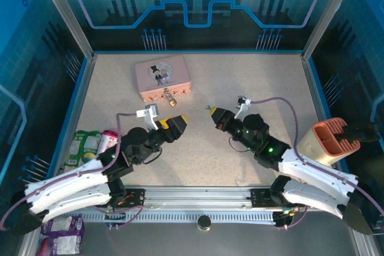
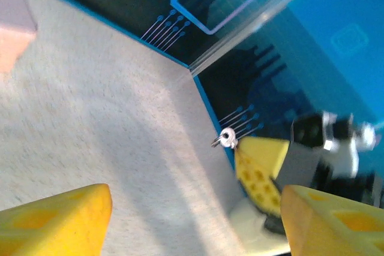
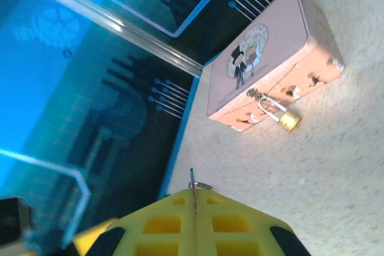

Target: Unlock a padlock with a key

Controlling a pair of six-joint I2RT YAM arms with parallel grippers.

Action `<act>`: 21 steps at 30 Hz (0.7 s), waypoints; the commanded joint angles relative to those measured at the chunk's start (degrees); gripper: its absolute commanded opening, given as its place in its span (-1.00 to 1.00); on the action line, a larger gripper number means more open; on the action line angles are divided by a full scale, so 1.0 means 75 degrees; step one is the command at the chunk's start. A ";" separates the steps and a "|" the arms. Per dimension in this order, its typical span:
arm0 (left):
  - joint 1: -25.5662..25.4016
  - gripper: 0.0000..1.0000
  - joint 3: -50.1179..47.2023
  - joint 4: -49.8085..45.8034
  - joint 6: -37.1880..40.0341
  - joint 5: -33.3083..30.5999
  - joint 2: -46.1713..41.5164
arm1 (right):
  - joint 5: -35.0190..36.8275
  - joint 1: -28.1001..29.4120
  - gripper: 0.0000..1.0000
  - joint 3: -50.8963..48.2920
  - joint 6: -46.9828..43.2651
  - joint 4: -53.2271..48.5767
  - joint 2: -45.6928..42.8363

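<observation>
The pink tin (image 1: 163, 76) lies at the back of the table, and the small brass padlock (image 1: 172, 101) hangs from its front latch. In the right wrist view the padlock (image 3: 289, 119) rests on the table against the tin (image 3: 264, 58), its silver shackle through the clasp. My right gripper (image 3: 194, 195) is shut on the thin key (image 3: 192, 178), whose head sticks out past the yellow pads. From above, the right gripper (image 1: 213, 112) hovers mid-table, right of the padlock. My left gripper (image 1: 177, 123) faces it, open and empty. The left wrist view shows the key (image 2: 227, 139) beyond my open left gripper (image 2: 195, 220).
A cream and orange container (image 1: 327, 139) leans at the right edge. Snack packets (image 1: 90, 145) lie at the left edge, and more packets (image 1: 63, 232) sit beyond the front rail. Blue walls (image 1: 192, 4) enclose the table.
</observation>
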 commanded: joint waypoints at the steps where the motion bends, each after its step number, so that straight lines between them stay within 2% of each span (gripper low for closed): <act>1: 0.0172 0.52 0.0392 -0.1848 0.3364 0.1465 -0.0258 | -0.2121 -0.0408 -1.00 0.0828 -0.2415 -0.2621 -0.0170; 5: 0.0180 0.47 0.0488 -0.2017 0.4931 0.3120 -0.0177 | -0.2968 -0.0437 -1.00 0.1817 -0.4038 -0.4018 -0.0079; 8: 0.0190 0.47 0.0400 -0.1767 0.5580 0.3872 -0.0188 | -0.3354 -0.0393 -1.00 0.2368 -0.4868 -0.4755 -0.0012; 11: 0.0189 0.46 0.0335 -0.1414 0.5881 0.4123 -0.0204 | -0.3638 -0.0224 -1.00 0.2729 -0.5589 -0.5362 0.0073; 14: 0.0244 0.44 0.0332 -0.1250 0.6148 0.4530 -0.0135 | -0.3466 0.0189 -1.00 0.3039 -0.6182 -0.5886 0.0166; 17: 0.0296 0.32 0.0434 -0.1286 0.6383 0.5207 0.0001 | -0.3347 0.0541 -1.00 0.3286 -0.6609 -0.6269 0.0294; 21: 0.0474 0.17 0.0472 -0.1215 0.6564 0.5710 0.0103 | -0.3324 0.0796 -1.00 0.3499 -0.7058 -0.6619 0.0426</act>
